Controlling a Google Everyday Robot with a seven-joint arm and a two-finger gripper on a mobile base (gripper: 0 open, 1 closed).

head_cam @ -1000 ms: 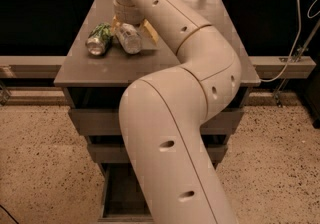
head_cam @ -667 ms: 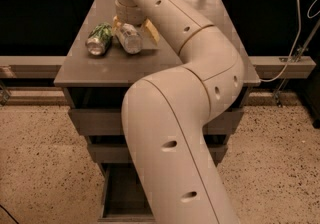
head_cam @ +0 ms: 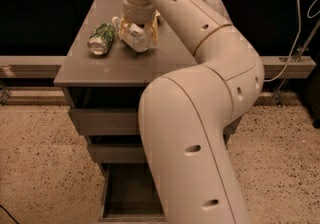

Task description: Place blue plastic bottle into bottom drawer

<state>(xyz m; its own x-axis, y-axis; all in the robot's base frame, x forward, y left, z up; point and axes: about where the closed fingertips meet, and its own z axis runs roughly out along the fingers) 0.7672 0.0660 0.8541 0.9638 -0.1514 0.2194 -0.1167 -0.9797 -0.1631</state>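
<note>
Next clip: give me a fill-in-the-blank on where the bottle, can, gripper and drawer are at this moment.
1. The blue plastic bottle lies on the ____ of the grey cabinet.
2. The gripper is down at the ____, not at the green can.
3. In the camera view, the green can lies to the bottle's ____.
4. The bottom drawer stands ____.

Missing words: top; bottle; left; open.
</note>
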